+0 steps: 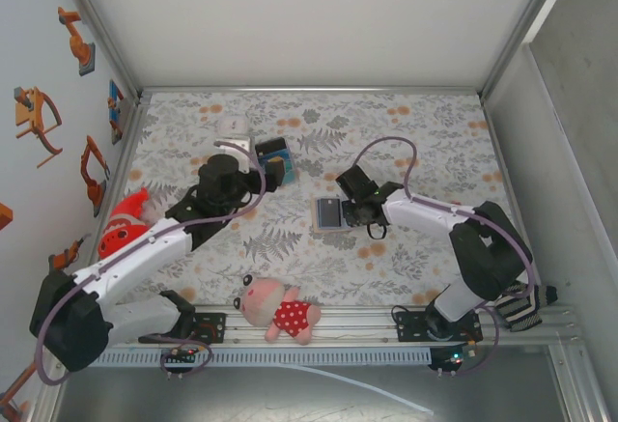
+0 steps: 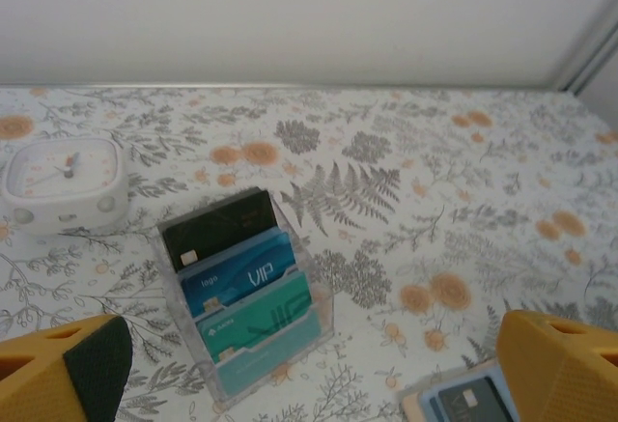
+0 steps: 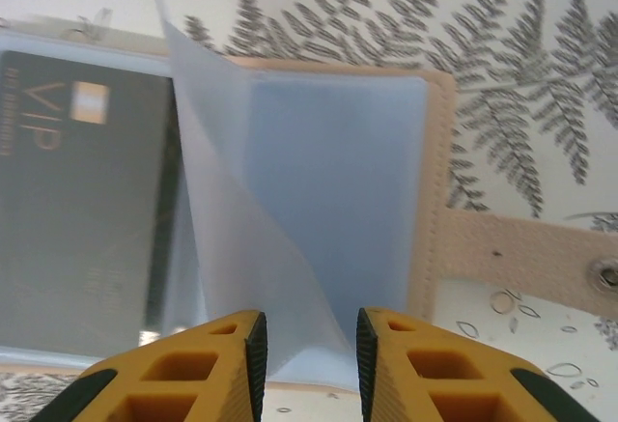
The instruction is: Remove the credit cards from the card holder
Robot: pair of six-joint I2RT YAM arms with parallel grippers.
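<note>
One dark grey VIP credit card (image 3: 82,210) sits unremoved in the tan leather card holder (image 3: 338,190). My right hand (image 3: 309,345), slightly parted, straddles its clear sleeve (image 3: 232,210); left hand (image 2: 309,374) gapes empty.

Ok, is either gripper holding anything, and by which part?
The left gripper is open, holding nothing. The card holder's clear sleeve stands in the right gripper, lower corner between its jaws; whether it's gripped cannot be told.
</note>
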